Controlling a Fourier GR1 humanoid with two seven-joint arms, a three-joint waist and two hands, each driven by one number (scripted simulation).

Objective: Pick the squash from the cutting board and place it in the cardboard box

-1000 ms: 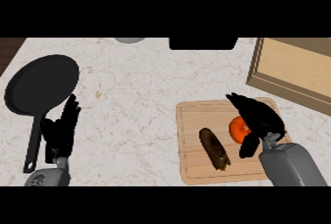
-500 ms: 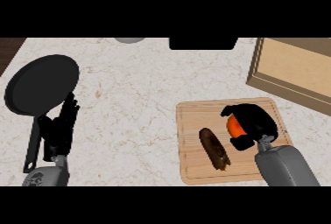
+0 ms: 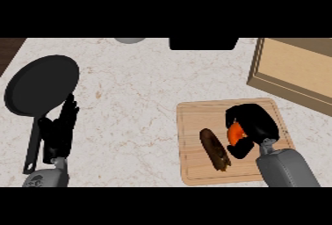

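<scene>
Curled over the orange squash [image 3: 236, 130] on the cutting board [image 3: 194, 169], right robot hand [image 3: 251, 121], fingers and thumb wrapped round it, presumably to secure it for lifting. Just left of the squash, a dark brown vegetable [image 3: 214, 149]. Up and right of the board, the cardboard box [image 3: 295, 70]. Far left of the board, left robot hand [image 3: 59, 127] resting with straight fingers beside a black pan [image 3: 40, 85] on the worktop [image 3: 136, 105].

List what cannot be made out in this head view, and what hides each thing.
- Squash: mostly covered by the curled right hand; shape unclear.
- Cardboard box: cut off by the right edge; inside only partly seen.
- Pale round object: cut off at the top; unidentifiable.
- Frying pan handle: partly hidden by the left hand.
</scene>
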